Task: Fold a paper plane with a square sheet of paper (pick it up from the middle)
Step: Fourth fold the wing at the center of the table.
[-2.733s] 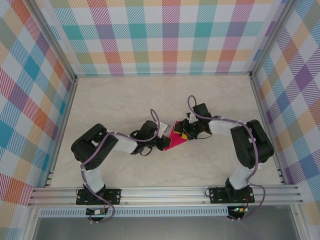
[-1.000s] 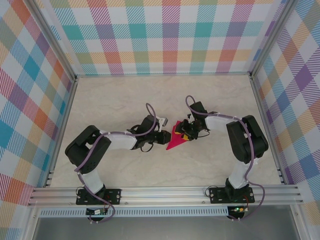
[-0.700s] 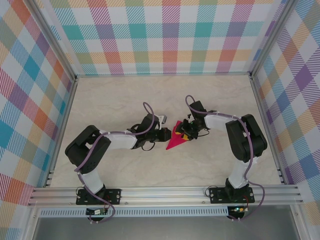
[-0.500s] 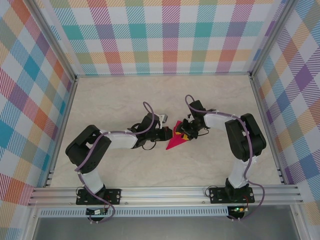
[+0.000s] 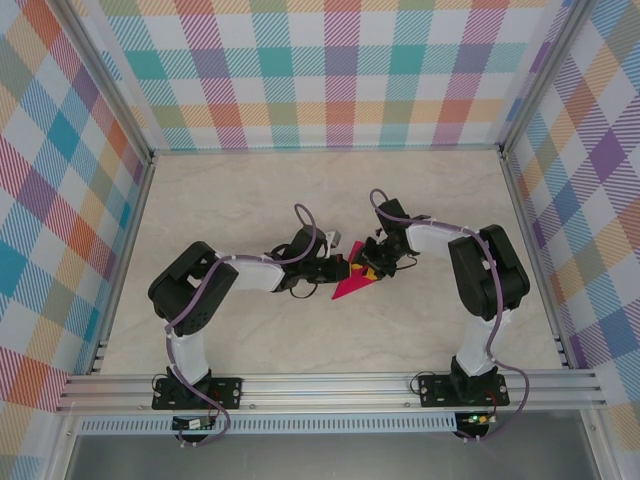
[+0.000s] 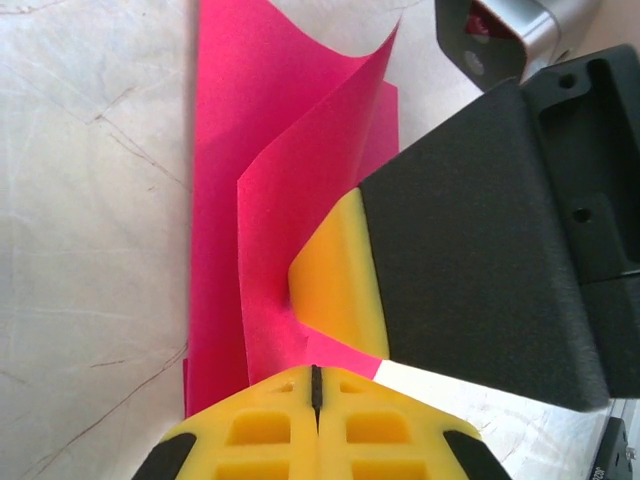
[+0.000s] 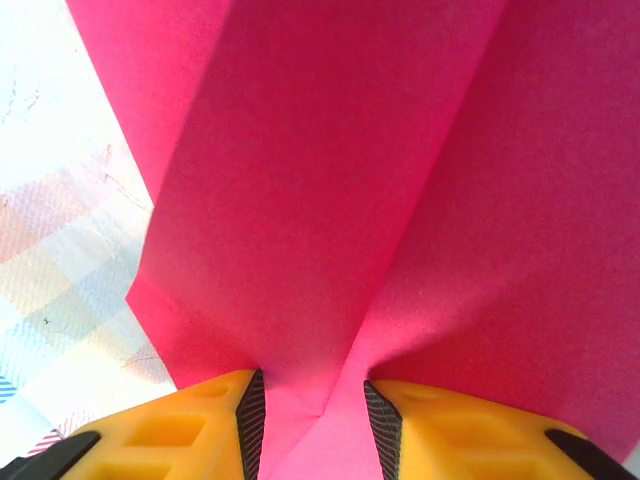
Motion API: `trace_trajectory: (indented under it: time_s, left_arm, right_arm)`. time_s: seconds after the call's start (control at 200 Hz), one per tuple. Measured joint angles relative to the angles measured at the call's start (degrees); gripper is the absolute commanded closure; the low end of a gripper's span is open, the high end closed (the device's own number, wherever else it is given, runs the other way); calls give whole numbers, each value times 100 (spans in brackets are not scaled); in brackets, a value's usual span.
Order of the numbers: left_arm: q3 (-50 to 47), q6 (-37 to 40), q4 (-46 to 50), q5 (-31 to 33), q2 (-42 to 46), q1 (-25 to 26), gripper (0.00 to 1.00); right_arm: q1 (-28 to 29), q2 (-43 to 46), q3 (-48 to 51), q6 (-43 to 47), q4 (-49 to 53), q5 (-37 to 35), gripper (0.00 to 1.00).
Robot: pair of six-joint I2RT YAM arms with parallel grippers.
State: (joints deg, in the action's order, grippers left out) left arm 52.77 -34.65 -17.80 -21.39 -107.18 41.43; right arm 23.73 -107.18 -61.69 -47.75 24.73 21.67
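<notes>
Closely, right tool [image 7: 312, 392] straddling pink paper [image 7: 330, 200]

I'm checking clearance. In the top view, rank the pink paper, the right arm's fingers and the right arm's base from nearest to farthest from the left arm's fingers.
From the left fingers:
1. pink paper: against them, just right.
2. right fingers: slightly farther right, at the paper.
3. right arm's base: far off, near front edge.

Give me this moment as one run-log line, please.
left gripper: shut on folded pink paper | right gripper: open, astride its raised fold | stage: mid-fold
</notes>
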Motion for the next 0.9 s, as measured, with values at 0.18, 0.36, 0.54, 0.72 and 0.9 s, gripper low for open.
trace_trajectory:
  time_s: [0.18, 0.36, 0.54, 0.72, 0.9]
  left_arm:
    - [63, 83, 170, 50, -70, 0, 100]
    - [72, 125, 278, 107, -90, 0, 100]
    - [76, 155, 317, 133, -90, 0, 100]
    - [151, 192, 422, 149, -103, 0, 100]
    - [166, 214, 424, 149, -111, 0, 100]
  right_arm:
    - [0, -33, -42, -87, 68, -20, 63]
    - [0, -94, -107, -133, 179, -20, 64]
    - [-2, -157, -173, -164, 308, -22, 66]
    - [-7, -227, -229, -249, 409, -20, 69]
    - [-7, -229, -229, -284, 424, -20, 69]
